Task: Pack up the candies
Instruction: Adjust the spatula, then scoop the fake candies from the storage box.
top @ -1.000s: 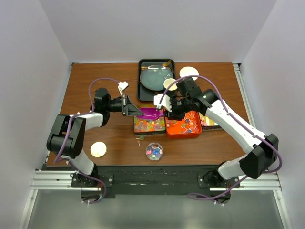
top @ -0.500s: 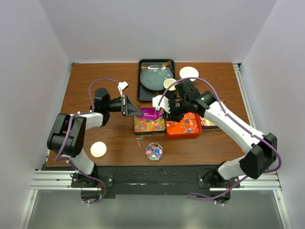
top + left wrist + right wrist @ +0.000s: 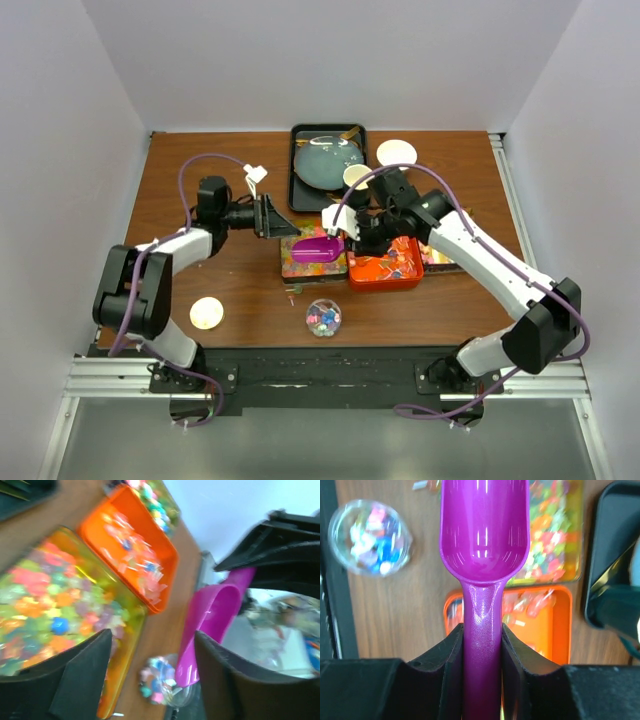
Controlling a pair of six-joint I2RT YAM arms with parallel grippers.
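The candies lie heaped in a clear yellowish tray in the middle of the table. More wrapped ones are in the orange tray touching it on the right, and a few sit in the small round jar near the table's front edge. A purple scoop hangs over the yellowish tray with its bowl empty and facing up. The right gripper is clamped on its handle, one finger on each side. The left gripper stands just beside the tray's far left corner, fingers spread with nothing between them. The step in hand looks like filling the scoop. To do it well, tip the front lip down and push it low and flat through the heap rather than stabbing at it, since the loose lumps will likely roll aside or spill over the shallow rim. Take a modest load and level the bowl before lifting. The jar's mouth is narrow next to the scoop, so pour slowly off the tip. Whether the jar is uncovered cannot be told here. The free gripper could steady it.
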